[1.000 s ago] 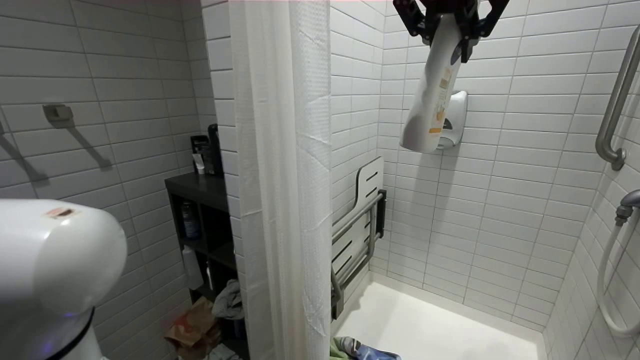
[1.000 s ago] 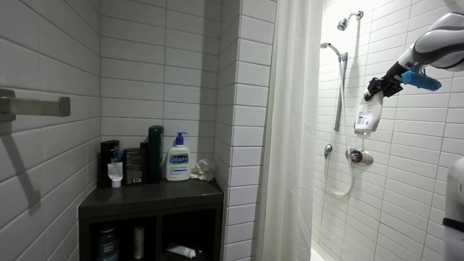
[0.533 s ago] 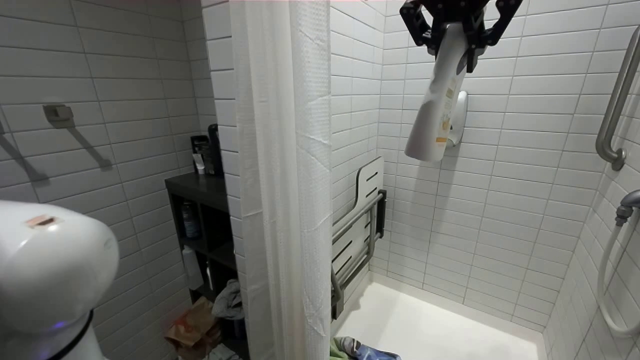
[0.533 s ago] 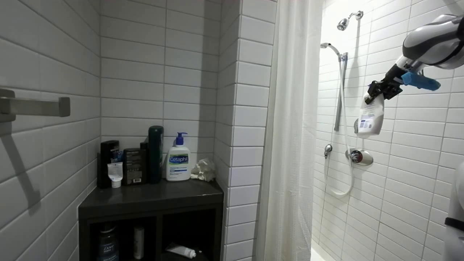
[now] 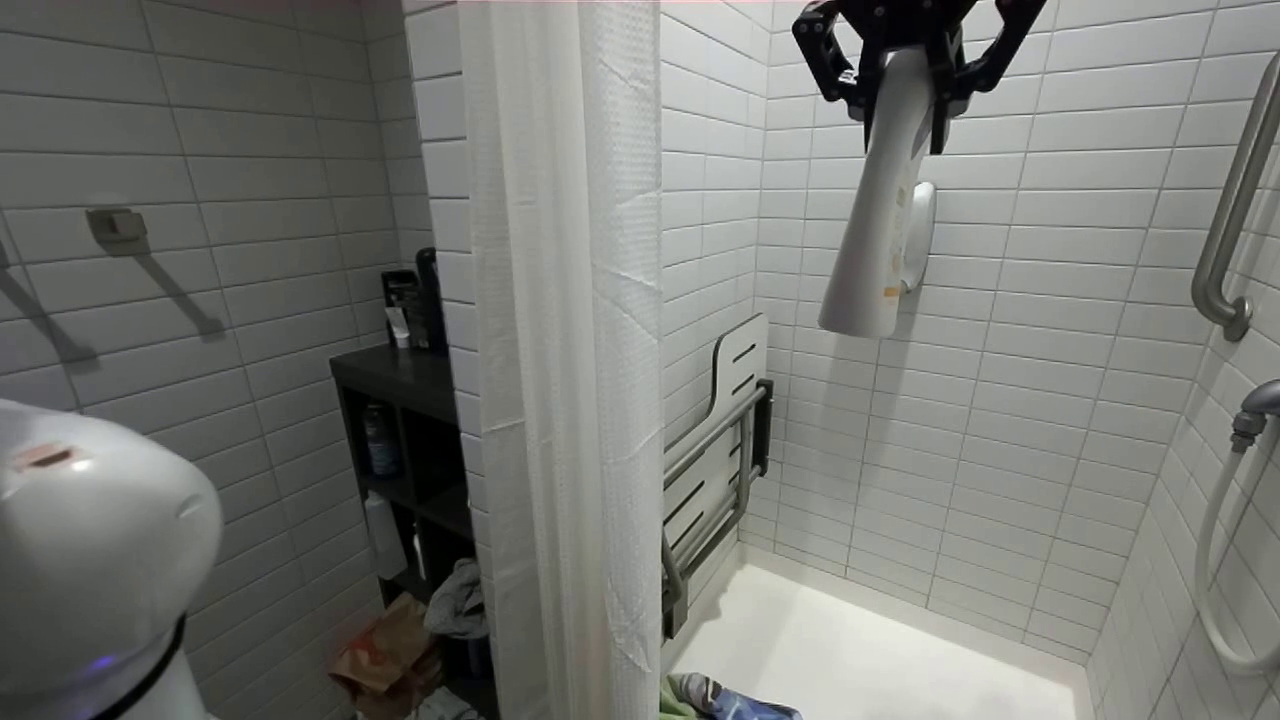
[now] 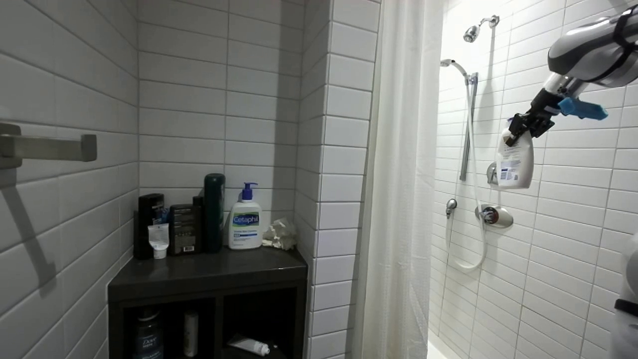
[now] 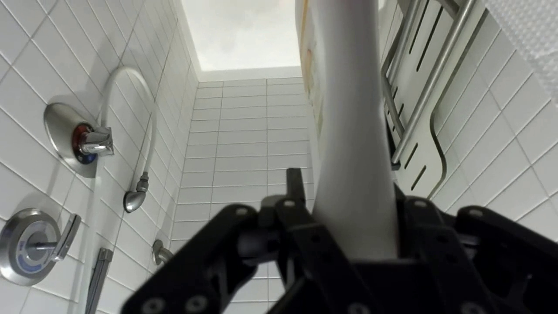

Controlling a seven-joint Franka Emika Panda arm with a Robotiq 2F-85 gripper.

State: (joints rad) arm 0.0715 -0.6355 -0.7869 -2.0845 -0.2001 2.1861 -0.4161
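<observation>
White plastic bottle [image 5: 872, 230] with a flared base and orange label marks: held in mid-air, base down, leaning slightly, above the white shower floor [image 5: 880, 640]. Black two-fingered gripper [image 5: 903, 140]: jaws part-way apart, clamped on the bottle's narrow upper end. White-and-grey robot arm [image 6: 588, 55]: extends from the right edge in an exterior view, a blue attachment [image 6: 583, 108] near its wrist. Rounded white wall fixture [image 5: 920, 235]: partly hidden behind the bottle. Slotted white shower seat [image 5: 728, 368] on a grey tubular frame [image 7: 431, 83]: folded up along a white tiled wall [image 5: 710, 200]. Oval metal valve [image 7: 61, 131] with red and blue marks: on the facing wall [image 7: 26, 78], beside a white flexible hose [image 7: 127, 69]. Crumpled multicoloured cloth [image 5: 725, 700]: low in an exterior view, cut off at the lower edge. Pale textured fabric curtain [image 5: 560, 350]: hanging between the shower and a black shelf unit [image 6: 209, 269]. White Cetaphil pump bottle [image 6: 245, 229] with a blue top, tall dark green bottle [image 6: 214, 214], small white tube [image 6: 158, 237]: standing together on that unit. Brown paper bag [image 5: 388, 650]: at its foot.
</observation>
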